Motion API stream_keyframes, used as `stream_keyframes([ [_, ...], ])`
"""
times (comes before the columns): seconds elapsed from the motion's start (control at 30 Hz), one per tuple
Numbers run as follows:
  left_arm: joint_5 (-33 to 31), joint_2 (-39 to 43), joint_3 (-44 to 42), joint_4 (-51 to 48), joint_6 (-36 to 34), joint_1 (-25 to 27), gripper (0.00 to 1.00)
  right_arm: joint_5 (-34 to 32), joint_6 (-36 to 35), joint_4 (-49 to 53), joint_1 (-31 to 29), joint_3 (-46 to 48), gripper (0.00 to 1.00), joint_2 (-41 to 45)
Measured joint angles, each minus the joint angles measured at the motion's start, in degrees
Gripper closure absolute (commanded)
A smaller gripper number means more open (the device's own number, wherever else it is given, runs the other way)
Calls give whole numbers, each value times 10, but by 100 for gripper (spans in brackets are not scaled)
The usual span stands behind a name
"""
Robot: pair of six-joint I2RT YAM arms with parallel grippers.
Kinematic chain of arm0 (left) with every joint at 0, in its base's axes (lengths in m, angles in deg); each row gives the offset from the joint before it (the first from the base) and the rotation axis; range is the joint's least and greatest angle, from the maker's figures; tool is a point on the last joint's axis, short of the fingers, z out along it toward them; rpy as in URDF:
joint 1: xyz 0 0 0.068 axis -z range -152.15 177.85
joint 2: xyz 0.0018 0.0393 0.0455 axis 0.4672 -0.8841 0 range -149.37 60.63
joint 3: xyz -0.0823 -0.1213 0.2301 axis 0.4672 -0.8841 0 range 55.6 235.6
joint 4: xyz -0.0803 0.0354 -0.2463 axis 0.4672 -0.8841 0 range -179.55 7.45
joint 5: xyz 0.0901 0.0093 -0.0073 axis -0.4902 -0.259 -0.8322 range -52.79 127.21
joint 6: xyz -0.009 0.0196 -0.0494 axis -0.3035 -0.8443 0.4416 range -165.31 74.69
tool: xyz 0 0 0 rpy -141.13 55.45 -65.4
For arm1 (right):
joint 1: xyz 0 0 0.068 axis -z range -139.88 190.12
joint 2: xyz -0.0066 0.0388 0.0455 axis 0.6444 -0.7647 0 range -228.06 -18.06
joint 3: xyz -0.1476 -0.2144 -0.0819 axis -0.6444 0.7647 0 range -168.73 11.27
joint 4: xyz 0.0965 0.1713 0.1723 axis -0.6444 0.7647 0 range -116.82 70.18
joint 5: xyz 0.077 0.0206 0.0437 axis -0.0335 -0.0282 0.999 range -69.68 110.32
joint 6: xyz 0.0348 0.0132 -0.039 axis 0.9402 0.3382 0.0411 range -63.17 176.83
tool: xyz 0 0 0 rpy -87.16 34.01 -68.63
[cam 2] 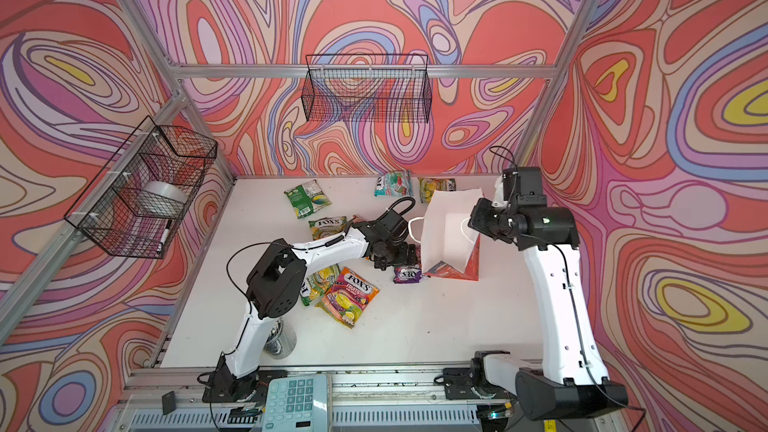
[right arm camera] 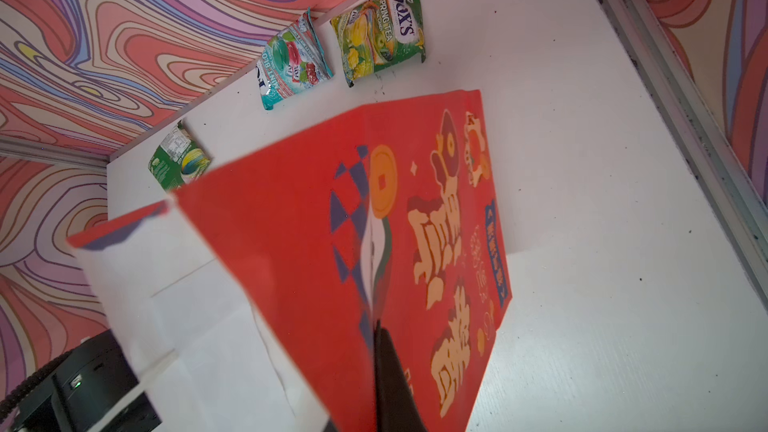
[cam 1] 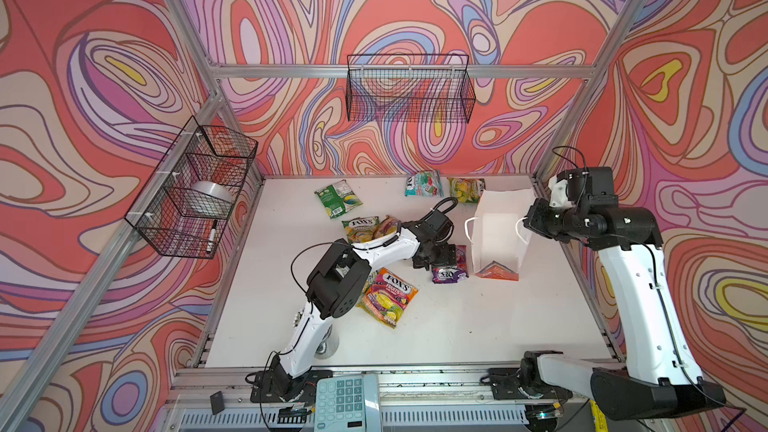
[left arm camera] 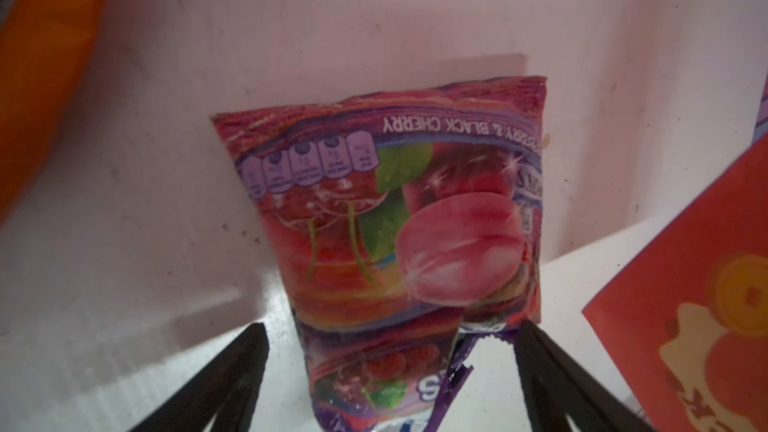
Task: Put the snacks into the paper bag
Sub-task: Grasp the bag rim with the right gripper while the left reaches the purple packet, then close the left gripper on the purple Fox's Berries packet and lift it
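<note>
The red paper bag [cam 1: 498,234] [cam 2: 446,238] [right arm camera: 311,222] stands tilted at the right, its white inside open toward the top views. My right gripper [cam 1: 530,222] [right arm camera: 384,367] is shut on the bag's right wall. My left gripper [cam 1: 436,259] [left arm camera: 390,328] hangs open just left of the bag. Its fingers [left arm camera: 245,367] straddle a purple cherry pouch [cam 1: 451,272] [left arm camera: 415,222] lying flat on the table. Other snacks lie around: an orange pouch [cam 1: 388,292], a green one [cam 1: 359,228], another green one [cam 1: 337,199], and teal [cam 1: 424,183] and yellow-green [cam 1: 465,189] ones by the back wall.
One black wire basket [cam 1: 409,89] hangs on the back wall. Another [cam 1: 191,193] on the left wall holds a tape roll and a marker. A calculator [cam 1: 347,403] lies on the front rail, and a metal cup [cam 1: 328,344] stands by the left arm's base.
</note>
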Motion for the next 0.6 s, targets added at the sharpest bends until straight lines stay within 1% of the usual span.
stream_keyframes([
  [0.07, -11, -7, 20, -10, 2, 5, 13, 1, -1, 0, 0, 3, 100, 5],
  [0.23, -41, -23, 61, -36, 14, 19, 21, 2, -2, 1, 0, 10, 100, 9],
  [0.37, -61, -27, 58, -48, 21, 19, 22, 2, -2, 1, 0, 12, 100, 10],
  [0.5, -75, -27, 47, -48, 24, 20, 28, 2, -2, 0, 0, 19, 100, 16],
  [0.6, -85, -27, 43, -53, 26, 24, 29, 2, -2, -1, 0, 26, 100, 19],
])
